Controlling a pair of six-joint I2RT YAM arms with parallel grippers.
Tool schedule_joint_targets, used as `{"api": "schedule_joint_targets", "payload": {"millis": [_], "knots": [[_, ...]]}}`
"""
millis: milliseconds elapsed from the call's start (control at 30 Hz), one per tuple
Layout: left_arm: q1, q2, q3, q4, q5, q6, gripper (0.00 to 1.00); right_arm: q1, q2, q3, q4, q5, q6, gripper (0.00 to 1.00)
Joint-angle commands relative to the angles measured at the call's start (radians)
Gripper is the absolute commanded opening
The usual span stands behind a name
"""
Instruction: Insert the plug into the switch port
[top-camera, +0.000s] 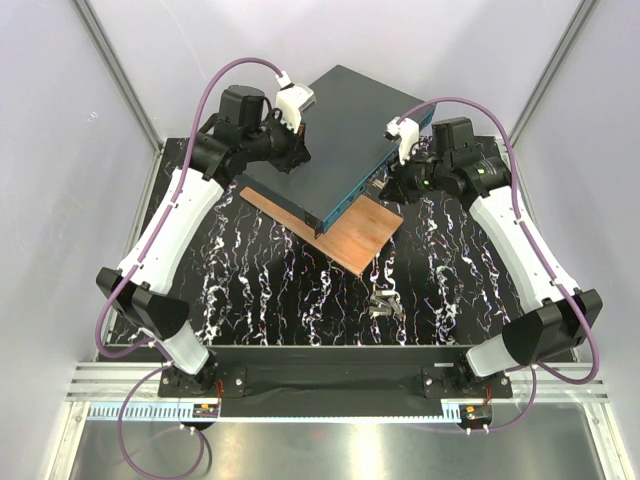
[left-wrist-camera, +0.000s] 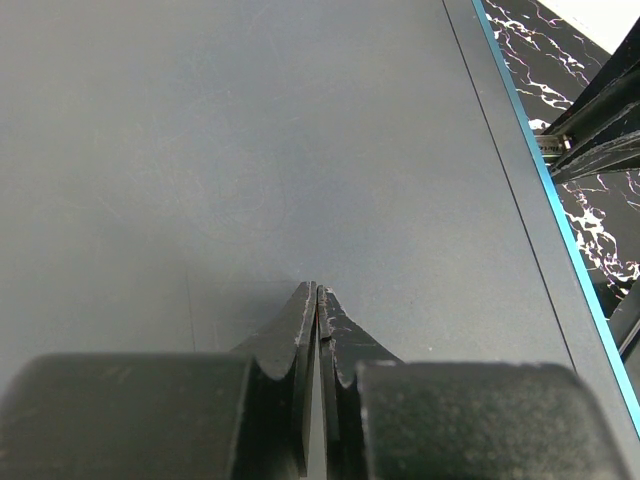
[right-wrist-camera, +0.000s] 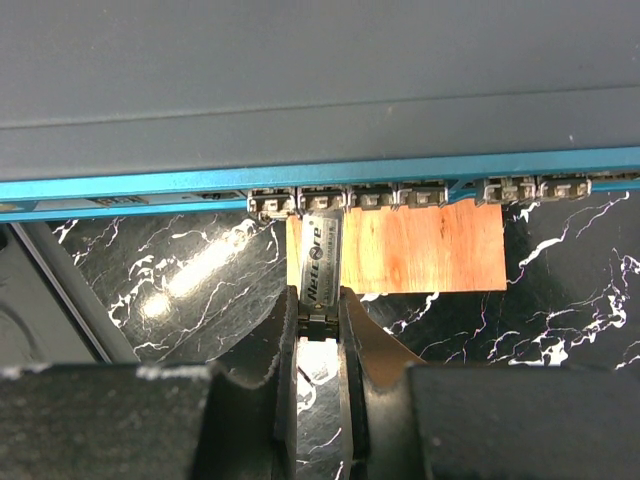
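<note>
The switch (top-camera: 340, 140) is a flat dark grey-teal box lying on a brown wooden board (top-camera: 352, 238). My left gripper (top-camera: 296, 155) is shut and empty, its tips (left-wrist-camera: 318, 291) pressed on the switch top (left-wrist-camera: 250, 150). My right gripper (top-camera: 384, 186) is at the switch's front face. In the right wrist view it (right-wrist-camera: 318, 297) is shut on a silver labelled plug (right-wrist-camera: 321, 255). The plug's far end meets the row of ports (right-wrist-camera: 372, 198) under the teal front edge (right-wrist-camera: 150, 187), at the second port from the left. How deep it sits is hidden.
A few small metal parts lie on the black marbled mat (top-camera: 270, 290) in front of the board. The board (right-wrist-camera: 420, 245) juts out under the ports. White walls and metal frame posts enclose the table.
</note>
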Motion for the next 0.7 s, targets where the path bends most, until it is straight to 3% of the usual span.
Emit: {"api": "schedule_joint_targets", "payload": {"millis": [0, 667], "knots": [[-0.002, -0.026, 0.000, 0.053, 0.014, -0.002, 0.07, 0.015, 0.015, 0.062, 0.030, -0.065, -0.010, 0.00], [-0.001, -0.052, -0.052, 0.084, 0.018, 0.000, 0.06, 0.016, 0.127, 0.206, -0.035, -0.112, 0.025, 0.00]]}}
